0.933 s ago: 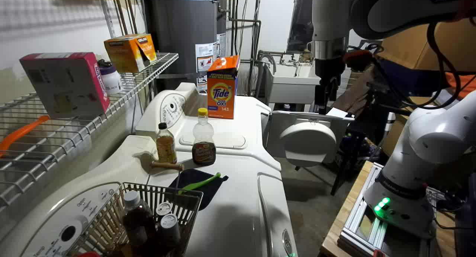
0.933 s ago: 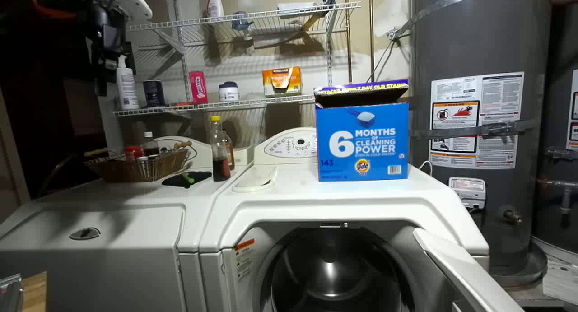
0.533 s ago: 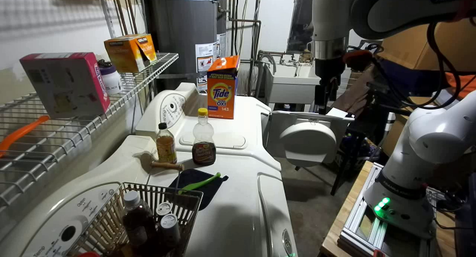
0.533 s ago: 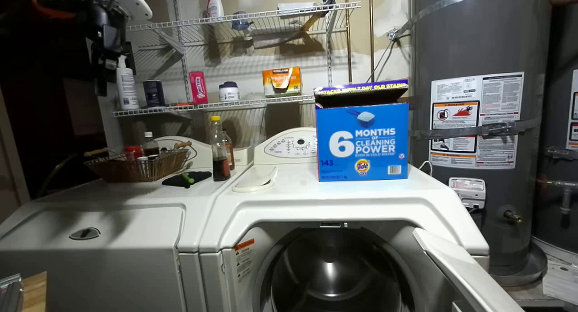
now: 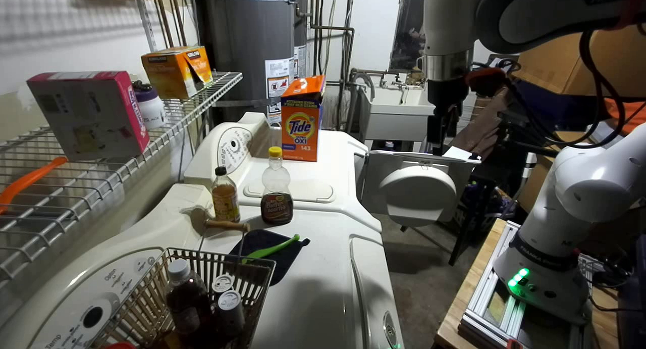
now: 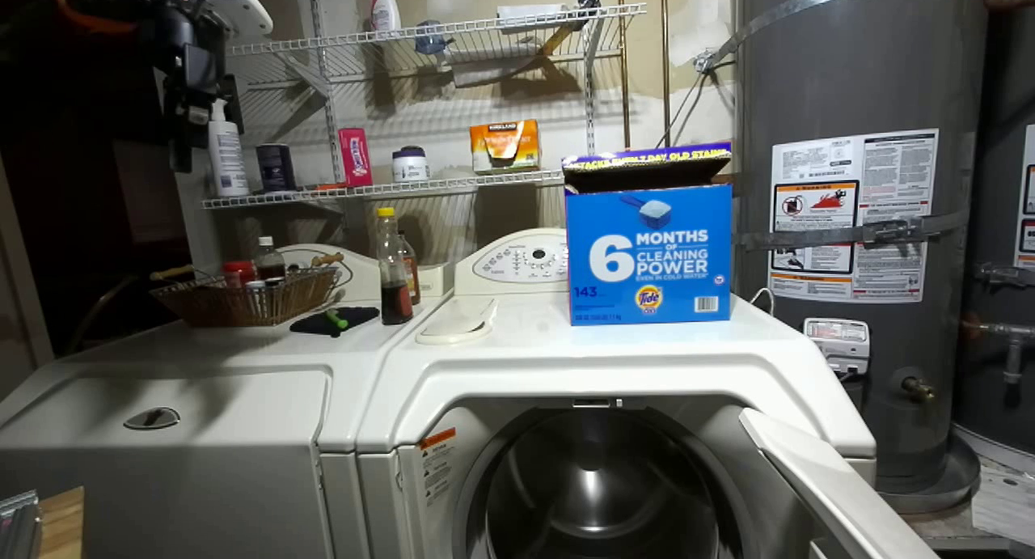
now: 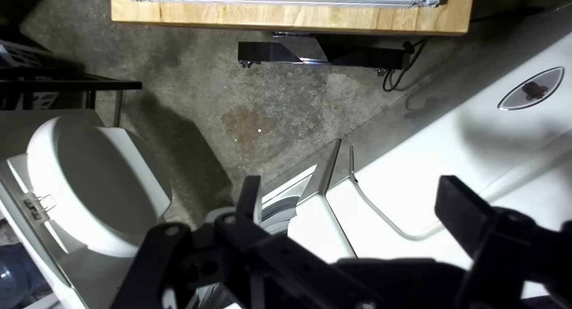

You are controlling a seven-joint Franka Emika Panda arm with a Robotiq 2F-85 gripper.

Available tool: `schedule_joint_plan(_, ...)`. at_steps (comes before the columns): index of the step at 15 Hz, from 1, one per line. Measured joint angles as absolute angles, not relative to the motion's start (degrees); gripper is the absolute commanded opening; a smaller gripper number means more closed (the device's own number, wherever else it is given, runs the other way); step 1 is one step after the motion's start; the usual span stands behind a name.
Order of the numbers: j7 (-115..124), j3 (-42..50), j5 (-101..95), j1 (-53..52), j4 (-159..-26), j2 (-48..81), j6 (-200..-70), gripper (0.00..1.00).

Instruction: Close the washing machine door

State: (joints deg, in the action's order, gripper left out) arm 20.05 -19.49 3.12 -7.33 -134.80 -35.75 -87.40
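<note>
The washing machine (image 6: 647, 369) is glossy white with its round front opening exposed. It also shows in an exterior view (image 5: 339, 175) and in the wrist view (image 7: 315, 230). Its door (image 6: 837, 490) stands swung wide open. The door's inner side with a round white bulge shows in an exterior view (image 5: 419, 192) and in the wrist view (image 7: 103, 179). My gripper (image 7: 351, 188) is open and empty, pointing down. In the wrist view the door is left of the jaws and apart from them. The gripper also shows in both exterior views (image 5: 438, 134) (image 6: 202, 122).
A closed white machine (image 6: 162, 462) adjoins the washing machine. A wire basket (image 5: 222, 258), bottles (image 5: 276, 202) and a Tide box (image 5: 300, 124) stand on top. A wire shelf (image 5: 101, 182) runs along the wall. The robot's wooden stand (image 7: 290, 16) faces the machines.
</note>
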Motion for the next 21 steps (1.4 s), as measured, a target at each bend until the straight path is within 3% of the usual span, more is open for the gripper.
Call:
schedule_joint_plan(7, 20.5, -18.87, 3.1, -7.07, -134.76, -35.62, -87.86, 1.0)
schedule_joint_plan(11, 21.49, -13.68, 2.92, -3.26, -134.44, -33.98, -91.46, 1.0)
schedule_joint_plan(21, 20.85, -1.26, -3.73, 7.45, -133.88, -20.12, -121.01, 1.0)
